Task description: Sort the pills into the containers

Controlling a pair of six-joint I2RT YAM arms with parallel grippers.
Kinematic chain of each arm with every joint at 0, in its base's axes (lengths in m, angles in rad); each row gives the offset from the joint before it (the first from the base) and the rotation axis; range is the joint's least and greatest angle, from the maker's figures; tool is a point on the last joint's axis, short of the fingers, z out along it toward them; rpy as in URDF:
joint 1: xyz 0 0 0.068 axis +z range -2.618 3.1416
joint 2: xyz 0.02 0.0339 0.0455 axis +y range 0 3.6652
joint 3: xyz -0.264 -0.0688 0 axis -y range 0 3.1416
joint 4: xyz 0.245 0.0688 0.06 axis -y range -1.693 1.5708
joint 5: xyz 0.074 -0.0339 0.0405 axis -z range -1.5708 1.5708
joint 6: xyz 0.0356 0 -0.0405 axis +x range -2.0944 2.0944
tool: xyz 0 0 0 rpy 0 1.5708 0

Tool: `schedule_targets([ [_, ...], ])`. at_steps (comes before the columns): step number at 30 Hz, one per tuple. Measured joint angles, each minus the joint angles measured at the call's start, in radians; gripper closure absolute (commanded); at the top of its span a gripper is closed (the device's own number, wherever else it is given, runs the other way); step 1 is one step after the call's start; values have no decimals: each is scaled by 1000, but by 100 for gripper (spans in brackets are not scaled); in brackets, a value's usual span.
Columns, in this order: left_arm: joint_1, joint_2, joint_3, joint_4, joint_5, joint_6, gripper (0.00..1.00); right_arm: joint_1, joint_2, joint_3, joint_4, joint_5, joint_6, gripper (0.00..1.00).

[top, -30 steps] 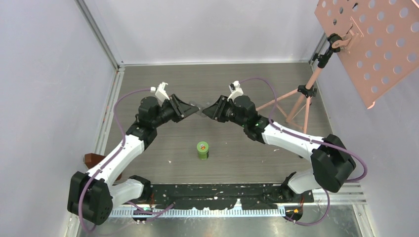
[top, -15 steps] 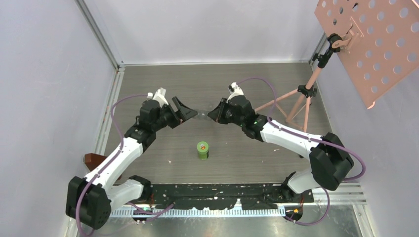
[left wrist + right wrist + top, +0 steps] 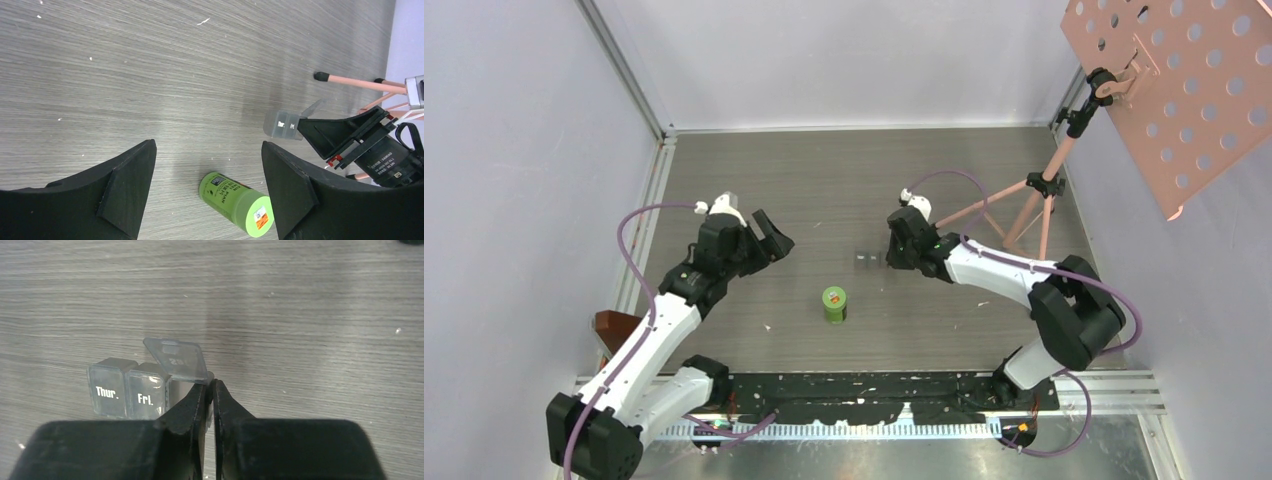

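The green bottle stands on the table; in the left wrist view the bottle shows its red-marked top. The grey pill case rests on the table with one lid flipped up. In the right wrist view the case shows cells marked "Thur." and "Fri.". My right gripper is shut on the case's right end. My left gripper is open and empty, left of both containers; its jaws stand wide apart above the bottle. No pills are in view.
A pink tripod with a perforated board stands at the right; its feet reach toward the case. A brown object lies at the left edge. Walls enclose the table on three sides.
Both grippers held the case between them in the air. My left gripper has let go and drawn back left. My right gripper has lowered the case to the table.
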Motion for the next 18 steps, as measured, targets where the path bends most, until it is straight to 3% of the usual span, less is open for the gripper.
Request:
schedule_targets([
  [4,0,2,0,-15,-2,3,20,0,33,0,-42,11,-4,75],
  [13,0,3,0,-30,-2,5,21,0,44,0,-95,22,-4,73],
  [18,0,3,0,-31,-1,10,21,5,29,0,-112,24,-3,64],
])
